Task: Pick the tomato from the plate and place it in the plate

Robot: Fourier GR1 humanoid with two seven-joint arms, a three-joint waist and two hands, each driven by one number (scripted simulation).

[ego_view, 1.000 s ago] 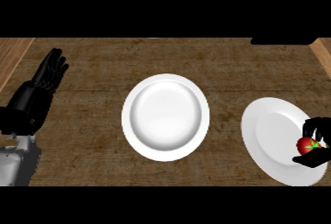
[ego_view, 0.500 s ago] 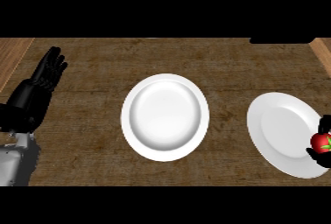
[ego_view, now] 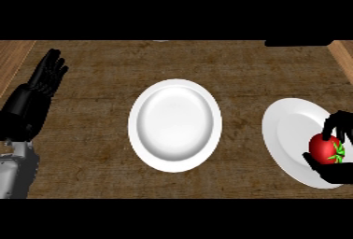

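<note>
Two round white plates sit on the brown wooden counter point(ego_view: 103, 93). At lower right, the black right hand point(ego_view: 338, 163) curls around the red tomato point(ego_view: 326, 148) over the right plate point(ego_view: 286, 135); the centre plate point(ego_view: 175, 125) awaits it. At left, the left hand point(ego_view: 45, 79) rests open.

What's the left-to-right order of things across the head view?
left hand, open at the left edge → centre plate → right plate → tomato, held in the right hand
</note>
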